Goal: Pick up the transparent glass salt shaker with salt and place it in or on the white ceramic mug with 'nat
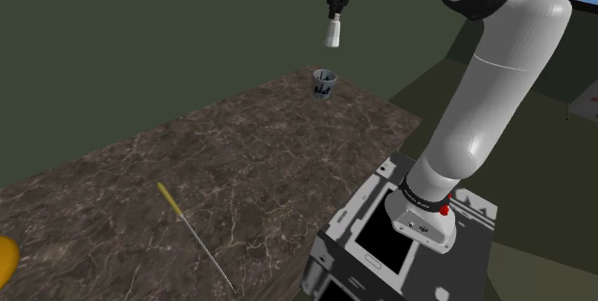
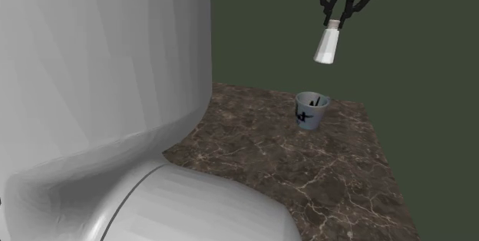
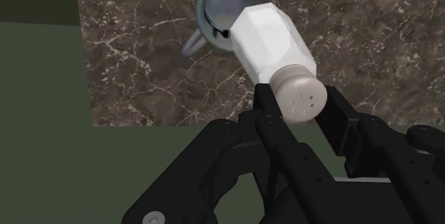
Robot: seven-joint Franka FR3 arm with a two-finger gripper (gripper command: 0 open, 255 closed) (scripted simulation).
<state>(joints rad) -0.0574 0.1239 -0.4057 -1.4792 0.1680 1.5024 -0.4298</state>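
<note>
**A:** Which step are we on? Start with the shoulder view.

**B:** The carry. The gripper [image 1: 333,13] holds the salt shaker [image 1: 332,34] high in the air, well clear of the worktop [image 1: 240,155]. The mug [image 1: 325,83] stands below it, near the worktop's far corner.

**A:** And the second exterior view?

**B:** The gripper [image 2: 338,18] is clamped on the salt shaker's [image 2: 328,45] top end, and the body hangs slightly tilted. The mug [image 2: 311,110] sits near the worktop's [image 2: 345,178] far edge, below the shaker and seemingly a touch off to one side.

**A:** The wrist view?

**B:** The fingers [image 3: 265,105] pinch the grey cap [image 3: 303,95], which has small holes. The salt shaker [image 3: 269,38] looks plain white with a faceted body, not clear. Its base points toward the mug [image 3: 227,5] and covers part of the rim.

**A:** What does the next move call for?

**B:** I'd say centring the base over the mug's mouth, lowering steadily, then letting go. The tilt could catch the rim, so the descent needs care.
</note>
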